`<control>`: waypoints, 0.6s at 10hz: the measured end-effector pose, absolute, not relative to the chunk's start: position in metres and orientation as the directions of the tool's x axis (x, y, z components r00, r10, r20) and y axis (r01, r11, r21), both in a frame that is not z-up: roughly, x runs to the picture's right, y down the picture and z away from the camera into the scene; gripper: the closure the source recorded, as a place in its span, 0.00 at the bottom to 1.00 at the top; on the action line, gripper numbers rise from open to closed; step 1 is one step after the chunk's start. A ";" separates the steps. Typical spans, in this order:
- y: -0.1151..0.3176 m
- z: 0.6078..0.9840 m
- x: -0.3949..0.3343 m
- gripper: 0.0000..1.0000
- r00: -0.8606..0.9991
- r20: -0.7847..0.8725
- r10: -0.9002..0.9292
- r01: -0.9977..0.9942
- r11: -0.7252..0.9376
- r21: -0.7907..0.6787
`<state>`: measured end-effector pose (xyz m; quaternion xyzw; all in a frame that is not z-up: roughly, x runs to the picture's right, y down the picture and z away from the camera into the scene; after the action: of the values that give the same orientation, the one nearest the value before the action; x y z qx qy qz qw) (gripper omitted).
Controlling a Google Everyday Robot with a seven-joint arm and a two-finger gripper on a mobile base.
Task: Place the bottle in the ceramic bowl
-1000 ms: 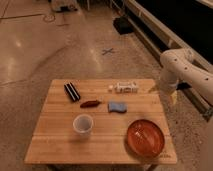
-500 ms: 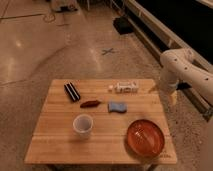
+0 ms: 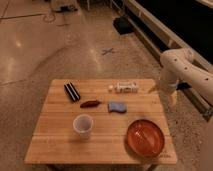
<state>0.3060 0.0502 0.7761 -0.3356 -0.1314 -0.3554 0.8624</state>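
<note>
The small white bottle (image 3: 124, 87) lies on its side near the far edge of the wooden table (image 3: 55, 142). The red-orange ceramic bowl (image 3: 145, 137) sits empty at the table's near right corner. My white arm reaches in from the right. Its gripper (image 3: 172, 98) hangs just off the table's right edge, to the right of the bottle and apart from it, holding nothing that I can see.
A blue sponge (image 3: 118, 106) lies between bottle and bowl. A translucent white cup (image 3: 83, 124) stands mid-table. A small red-brown item (image 3: 90, 104) and a black flat object (image 3: 72, 92) lie at the left back. Bare floor surrounds the table.
</note>
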 end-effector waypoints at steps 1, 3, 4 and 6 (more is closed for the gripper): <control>0.048 0.780 0.304 0.20 0.710 0.465 -0.530 0.704 0.518 -0.485; 0.033 0.801 0.280 0.20 0.680 0.480 -0.554 0.733 0.500 -0.462; 0.027 0.811 0.272 0.20 0.666 0.487 -0.564 0.745 0.487 -0.455; 0.020 0.823 0.257 0.20 0.643 0.498 -0.582 0.766 0.469 -0.440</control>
<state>0.2567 0.0201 0.8230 -0.3264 -0.1405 -0.3985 0.8455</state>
